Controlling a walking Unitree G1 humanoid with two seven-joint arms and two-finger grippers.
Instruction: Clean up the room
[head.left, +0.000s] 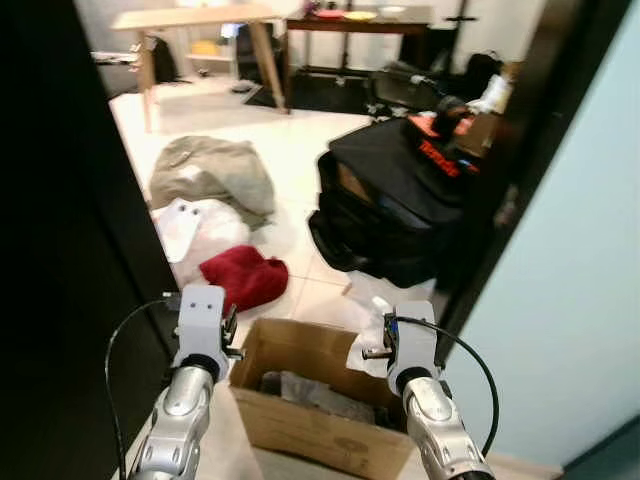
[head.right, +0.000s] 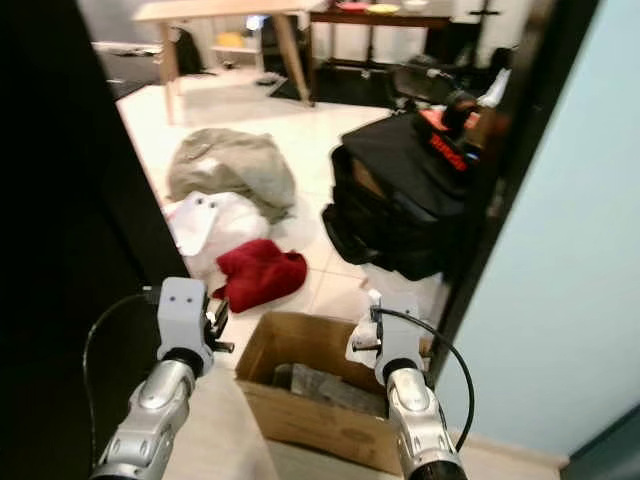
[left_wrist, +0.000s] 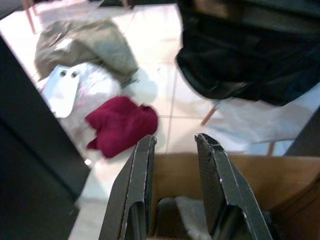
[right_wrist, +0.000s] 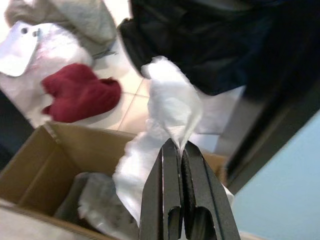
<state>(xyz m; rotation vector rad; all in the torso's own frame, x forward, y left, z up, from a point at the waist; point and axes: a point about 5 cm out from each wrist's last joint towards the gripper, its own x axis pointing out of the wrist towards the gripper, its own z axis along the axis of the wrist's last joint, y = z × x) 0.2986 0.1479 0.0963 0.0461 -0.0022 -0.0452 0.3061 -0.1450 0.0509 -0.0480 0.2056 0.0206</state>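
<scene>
Both silver arms reach forward from the bottom edge, over a cardboard box (head.left: 300, 400) on the floor at six o'clock. At seven o'clock the left gripper (left_wrist: 175, 145) hangs above the box's left rim, its two black fingers (left_wrist: 137, 185) apart with nothing between them. Inside the box lies some crumpled grey and white material (head.left: 315, 393). At five o'clock the right gripper (right_wrist: 176, 147) hovers over the box's right end, fingers pressed together on a crumpled white plastic bag (right_wrist: 165, 115) that billows above the fingertips and trails down toward the box.

Beyond the box, at eleven o'clock, a dark red cloth (head.left: 243, 277) lies bunched on the pale tiles, touching a white plastic bag (head.left: 195, 230) just behind it. Farther back at eleven o'clock sits a heap of olive-grey fabric (head.left: 213, 175), touching the white bag. At one o'clock a large black bag (head.left: 395, 205) with a red-lettered box on top stands open, near the dark door frame (head.left: 500, 200). At twelve o'clock, well back, a wooden table (head.left: 195, 20) stands beside a dark table (head.left: 350, 25).
</scene>
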